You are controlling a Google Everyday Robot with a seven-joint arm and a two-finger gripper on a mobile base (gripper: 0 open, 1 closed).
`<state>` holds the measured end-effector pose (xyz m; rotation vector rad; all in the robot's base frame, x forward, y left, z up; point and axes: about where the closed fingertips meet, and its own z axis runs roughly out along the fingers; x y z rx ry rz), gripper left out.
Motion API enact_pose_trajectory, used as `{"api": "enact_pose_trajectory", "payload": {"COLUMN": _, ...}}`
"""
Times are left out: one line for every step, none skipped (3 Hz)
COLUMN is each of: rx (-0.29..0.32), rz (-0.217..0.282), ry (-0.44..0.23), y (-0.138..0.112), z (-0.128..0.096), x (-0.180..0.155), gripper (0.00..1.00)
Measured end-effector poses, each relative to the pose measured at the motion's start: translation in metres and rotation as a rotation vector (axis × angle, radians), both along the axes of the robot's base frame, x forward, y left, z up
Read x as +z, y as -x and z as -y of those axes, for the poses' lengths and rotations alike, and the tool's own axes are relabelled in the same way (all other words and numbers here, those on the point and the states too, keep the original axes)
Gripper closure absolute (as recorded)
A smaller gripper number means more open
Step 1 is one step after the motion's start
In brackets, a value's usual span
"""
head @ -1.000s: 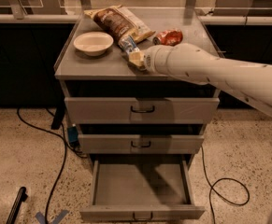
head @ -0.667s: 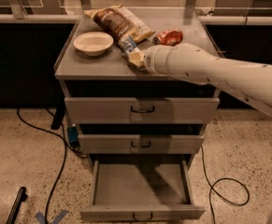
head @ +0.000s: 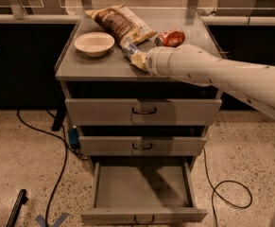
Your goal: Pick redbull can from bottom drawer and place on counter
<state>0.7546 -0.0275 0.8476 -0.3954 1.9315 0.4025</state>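
Note:
The redbull can (head: pixel 129 47), slim, silver and blue, sits tilted at the tip of my gripper (head: pixel 136 58) over the middle of the counter (head: pixel 80 65). The gripper is at the end of my white arm (head: pixel 212 72), which reaches in from the right. Its pale fingers are opening around the can's lower end, low over the counter top. The bottom drawer (head: pixel 141 190) is pulled fully open below, and its inside shows nothing.
A white bowl (head: pixel 94 43) stands on the counter's left. A brown snack bag (head: pixel 120 22) lies at the back, touching the can's far side. A red soda can (head: pixel 170 38) lies behind my arm. The two upper drawers (head: pixel 144 111) are shut. Cables (head: pixel 56 145) run along the floor.

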Motion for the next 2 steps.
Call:
{"api": "enact_pose_trajectory", "payload": {"rx": 0.000, "rz": 0.000, "ry": 0.000, "y": 0.0000, "z": 0.0000, "x": 0.0000, "gripper": 0.00}}
{"api": "enact_pose_trajectory", "payload": {"rx": 0.000, "rz": 0.000, "ry": 0.000, "y": 0.0000, "z": -0.0001, "x": 0.0000, "gripper": 0.00}}
